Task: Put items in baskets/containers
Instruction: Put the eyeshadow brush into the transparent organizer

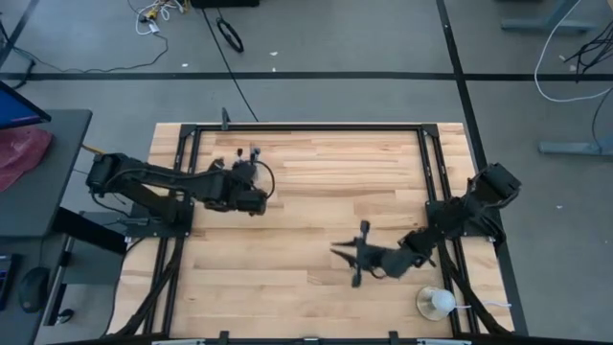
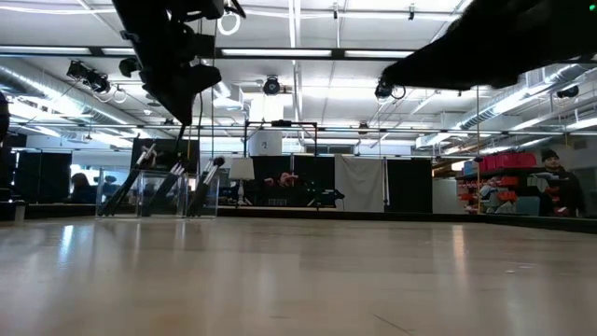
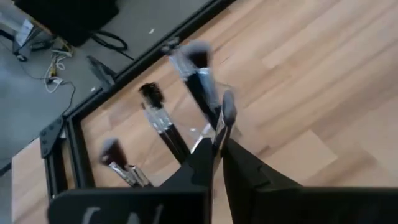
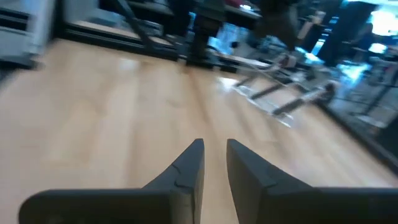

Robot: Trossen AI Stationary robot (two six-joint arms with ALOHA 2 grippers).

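Observation:
Several makeup brushes with dark handles and silver ferrules stand leaning in the clear holder at the table's far left. My left gripper hovers just in front of them, shut on one more brush; the low view shows it above the holder. My right gripper stands open over bare wood at the table's near middle, nothing between its fingers. My left gripper pinches the brush between its two fingertips at the silver ferrule, just under the grey head. The fingers slant down toward the far edge and lie along the brush, whose head sticks out past them. The fingers hide its handle.
A white round object on a dish sits at the near right corner. A black metal frame rims the wooden table. Bare wood lies between the two arms.

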